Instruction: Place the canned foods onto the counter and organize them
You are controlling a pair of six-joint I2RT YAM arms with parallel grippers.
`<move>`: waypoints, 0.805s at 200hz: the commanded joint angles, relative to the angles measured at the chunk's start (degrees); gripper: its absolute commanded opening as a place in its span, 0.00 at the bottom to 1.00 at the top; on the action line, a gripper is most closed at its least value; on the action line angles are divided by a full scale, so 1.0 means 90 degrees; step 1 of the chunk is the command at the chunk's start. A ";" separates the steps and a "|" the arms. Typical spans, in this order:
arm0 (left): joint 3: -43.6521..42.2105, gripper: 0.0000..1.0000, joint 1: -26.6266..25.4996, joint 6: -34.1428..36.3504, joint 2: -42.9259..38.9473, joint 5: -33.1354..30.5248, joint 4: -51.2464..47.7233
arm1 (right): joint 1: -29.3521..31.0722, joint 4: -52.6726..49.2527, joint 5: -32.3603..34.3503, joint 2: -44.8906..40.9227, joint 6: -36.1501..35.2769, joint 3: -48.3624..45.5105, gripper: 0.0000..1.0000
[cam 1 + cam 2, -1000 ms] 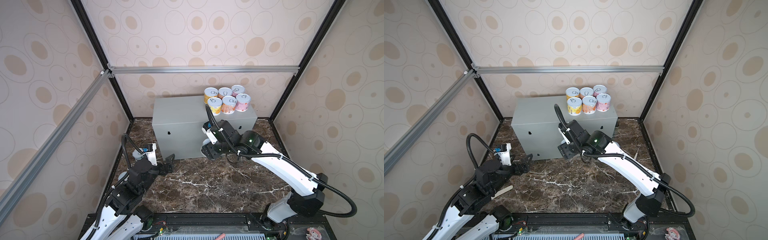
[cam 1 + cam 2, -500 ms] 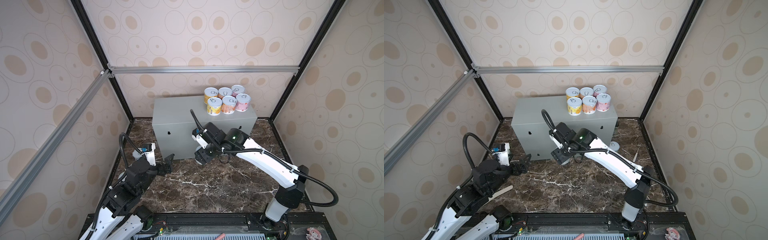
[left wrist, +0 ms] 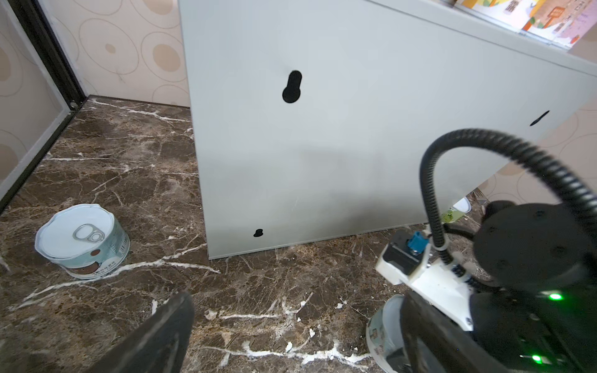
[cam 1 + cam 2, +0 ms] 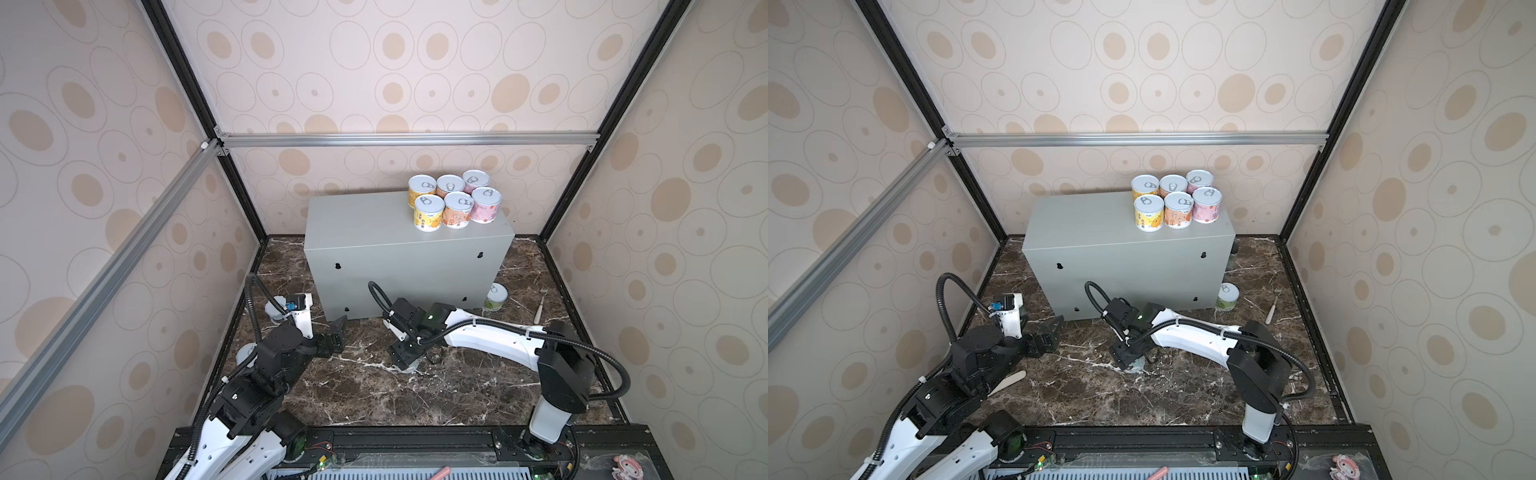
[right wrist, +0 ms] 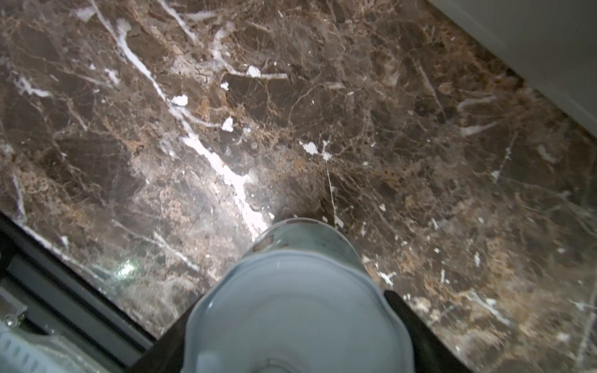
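Since a second ago the right arm has swung away from the front face of the grey metal box [image 4: 407, 270] toward 7 o'clock and dropped low over the tabletop [image 4: 365, 399]. The left arm has hardly shifted.

The right gripper [image 4: 406, 360] is clamped on a pale teal can [image 5: 297, 310], with a black finger on either side and the lid facing the wrist camera. Whether its base rests on the tabletop cannot be told. It lies at 6 o'clock of the box.

The left gripper [image 4: 337, 334] stands with jaws spread wide and empty, just off the box's 7 o'clock corner.

Six cans [image 4: 457, 208] stand upright in two touching rows of three on the box top, at its 1 o'clock corner.

A green-labelled can [image 4: 496, 297] stands on the tabletop just beside the box's 4 o'clock corner.

A second pale teal can [image 3: 82, 240] stands on the tabletop at 8 o'clock of the box, apart from it.
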 commanded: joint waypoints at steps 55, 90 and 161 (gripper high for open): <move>0.0037 0.99 -0.0058 -0.0219 -0.0099 -0.0068 -0.0023 | 0.0037 0.0897 -0.0097 0.0549 0.0030 0.0004 0.78; 0.0061 0.99 -0.0056 -0.0180 0.0015 -0.0089 0.0059 | 0.0037 0.1593 -0.0096 0.0185 -0.0084 -0.0640 0.93; 0.0026 0.99 -0.0058 -0.0246 0.0136 -0.0100 0.0125 | 0.0328 0.5412 0.0136 -0.1060 -0.0052 -0.3491 0.99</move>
